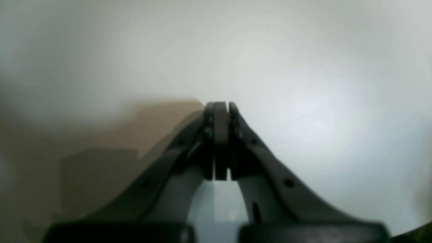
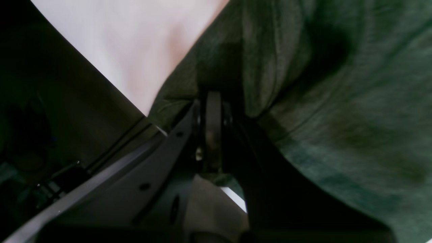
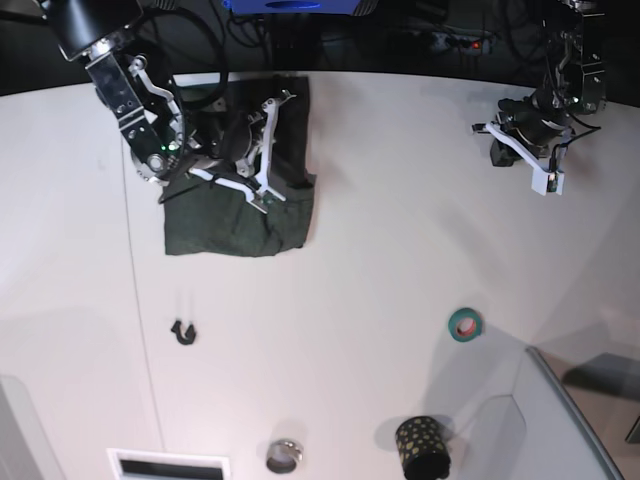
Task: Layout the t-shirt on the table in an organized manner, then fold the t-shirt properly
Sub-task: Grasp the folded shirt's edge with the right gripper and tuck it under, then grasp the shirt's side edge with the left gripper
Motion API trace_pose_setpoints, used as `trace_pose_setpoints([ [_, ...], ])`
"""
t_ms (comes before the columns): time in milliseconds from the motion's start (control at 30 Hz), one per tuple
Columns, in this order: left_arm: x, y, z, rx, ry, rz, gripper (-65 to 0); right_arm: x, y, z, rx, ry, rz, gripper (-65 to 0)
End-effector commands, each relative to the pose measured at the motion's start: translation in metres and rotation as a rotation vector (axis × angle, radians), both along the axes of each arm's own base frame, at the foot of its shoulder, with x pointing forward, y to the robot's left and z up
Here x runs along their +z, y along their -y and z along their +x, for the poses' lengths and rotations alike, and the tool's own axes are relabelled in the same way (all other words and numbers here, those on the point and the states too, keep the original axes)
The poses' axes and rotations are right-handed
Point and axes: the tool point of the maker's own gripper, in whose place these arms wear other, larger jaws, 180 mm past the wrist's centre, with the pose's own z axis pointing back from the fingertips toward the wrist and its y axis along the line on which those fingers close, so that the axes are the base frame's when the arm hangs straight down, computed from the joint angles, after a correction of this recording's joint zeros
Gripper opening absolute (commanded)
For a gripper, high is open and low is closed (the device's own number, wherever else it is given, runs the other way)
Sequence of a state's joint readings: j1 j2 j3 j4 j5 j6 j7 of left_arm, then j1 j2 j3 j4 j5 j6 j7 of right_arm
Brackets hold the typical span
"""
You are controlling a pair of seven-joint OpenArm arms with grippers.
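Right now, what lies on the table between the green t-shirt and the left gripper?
Nothing. In the base view, only bare white table lies between the t-shirt and the left gripper.

T-shirt (image 3: 240, 215) on table (image 3: 380, 250) far-left; tape roll (image 3: 464, 323) near right.

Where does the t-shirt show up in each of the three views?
Left wrist: not in it, only the shut left gripper over the white table.
Right wrist: t-shirt fills the right and upper middle, against the right gripper.
Base: t-shirt upper left, partly under the right arm.
Shared landmark: the white table.
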State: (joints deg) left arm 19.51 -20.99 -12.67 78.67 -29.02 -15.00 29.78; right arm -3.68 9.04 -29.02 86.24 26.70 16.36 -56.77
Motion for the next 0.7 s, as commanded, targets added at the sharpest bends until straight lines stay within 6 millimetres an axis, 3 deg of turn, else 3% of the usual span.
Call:
trace_pose_setpoints([
  [0, 0.008, -0.005, 0.007, 0.003, 0.033, 0.008, -65.0, 0.008, -0.017, 0.01, 0.015, 0.017, 0.043, -64.7],
  [200, 0.008, -0.005, 0.006, 0.003, 0.031, 0.008, -65.0, 0.001, -0.055, 0.013, 0.121, -0.006, 0.043, -64.8],
  [333, 0.008, -0.005, 0.006, 0.003, 0.031, 0.008, -65.0, 0.037, -0.076, 0.023, 0.219, 0.112, 0.074, -64.7],
  [433, 0.007, -0.005, 0.005, 0.003, 0.03, 0.008, -65.0, 0.077, -0.043, 0.057, 0.155, 0.229, 0.059, -64.4],
  [533, 0.006, -0.002, 0.005, -0.004, 0.026, 0.004, -65.0, 0.109, 0.01, 0.093, 0.006, 0.328, 0.022, -64.2],
  [600, 0.006, 0.002, 0.005, -0.01, 0.029, -0.002, -65.0, 0.113, 0.05, 0.114, -0.094, 0.354, -0.023, -64.2],
  [667, 0.007, 0.02, 0.005, -0.073, 0.033, -0.029, -65.0, 0.107, 0.083, 0.132, -0.142, 0.357, -0.082, -64.2],
])
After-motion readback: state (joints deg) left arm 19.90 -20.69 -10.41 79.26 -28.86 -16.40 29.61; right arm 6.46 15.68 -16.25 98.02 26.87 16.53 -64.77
